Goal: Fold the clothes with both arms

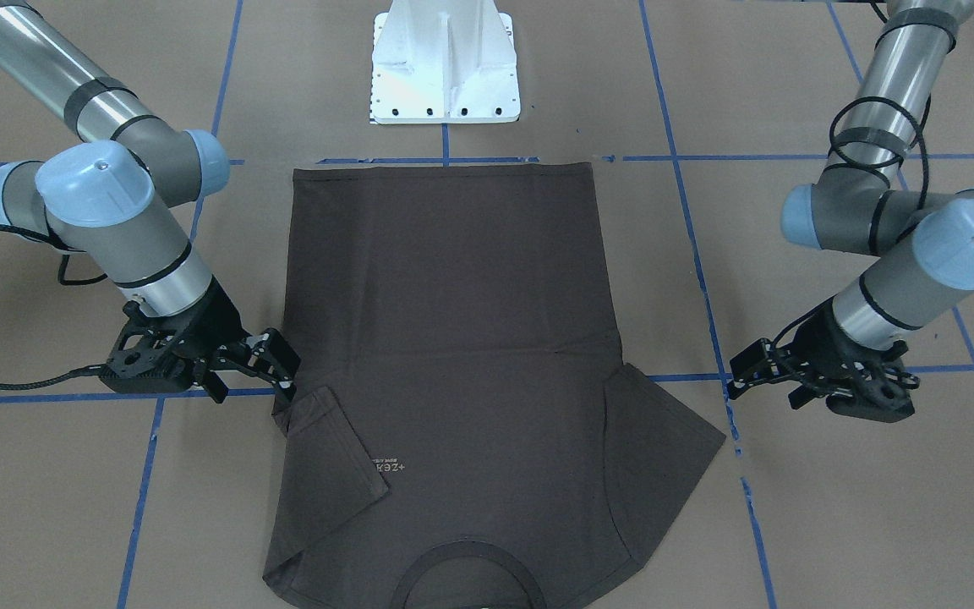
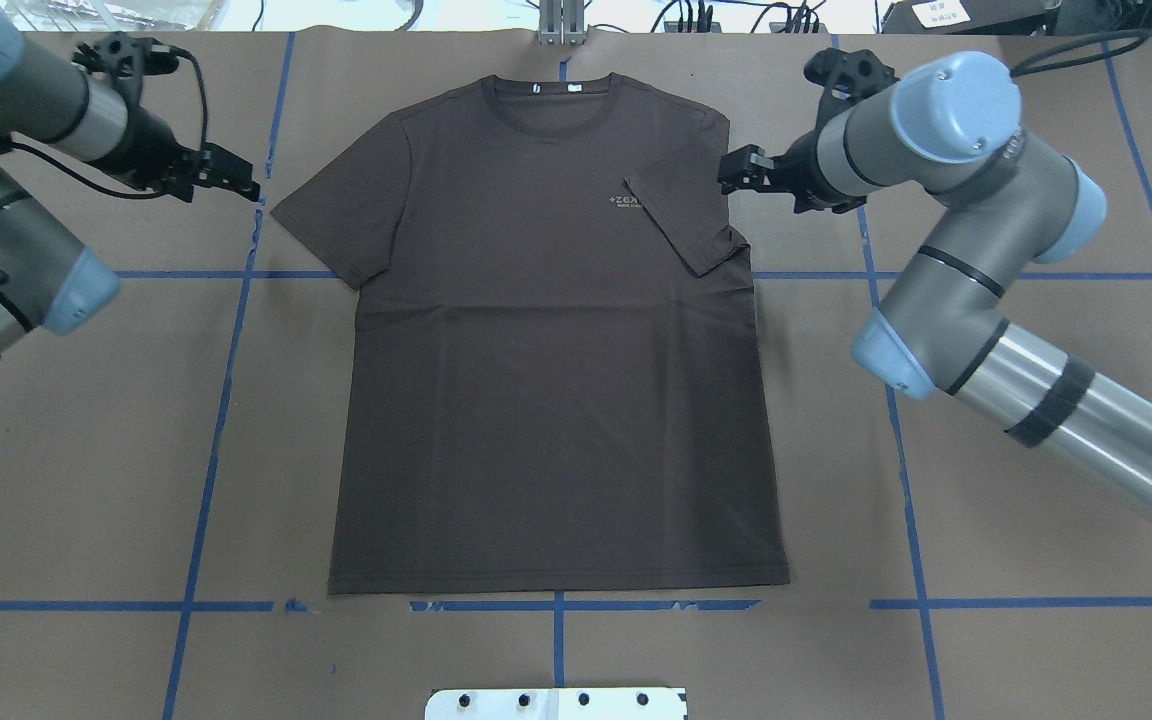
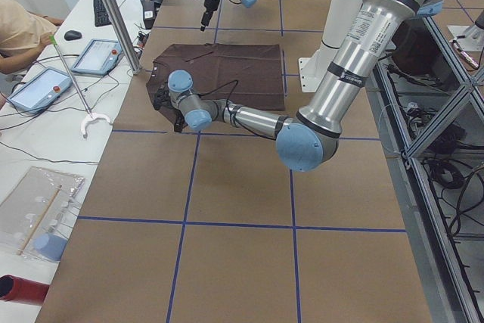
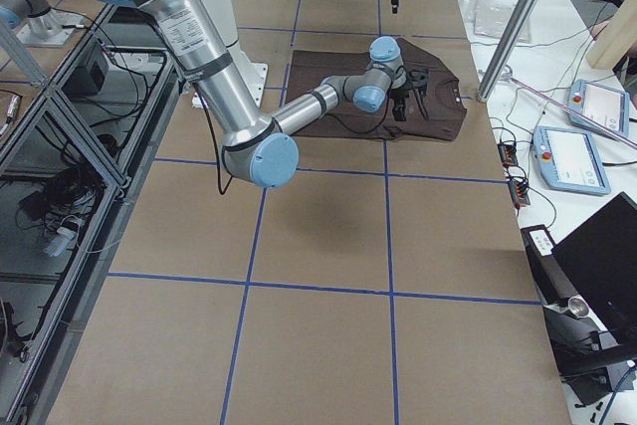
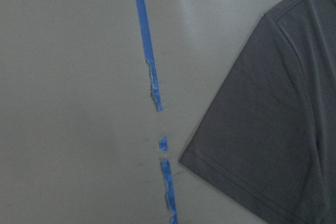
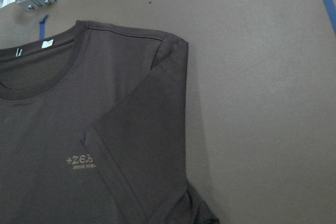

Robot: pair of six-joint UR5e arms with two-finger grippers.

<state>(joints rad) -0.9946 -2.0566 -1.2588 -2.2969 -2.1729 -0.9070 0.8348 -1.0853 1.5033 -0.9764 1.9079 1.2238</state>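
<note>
Underneath, brown paper (image 2: 86, 450) crossed by blue tape (image 2: 204, 470) carries the T-shirt (image 2: 556, 380); my left gripper (image 2: 241, 180) and right gripper (image 2: 732, 170) gape beside it.

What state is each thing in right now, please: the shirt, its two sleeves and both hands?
T-shirt: spread flat, front up.
Sleeve by the right hand: folded in over the chest.
Sleeve by the left hand: spread out flat, not yet folded.
Right hand: open, empty, beside the folded sleeve's shoulder.
Left hand: open, empty, off the shirt, apart from its sleeve.
</note>
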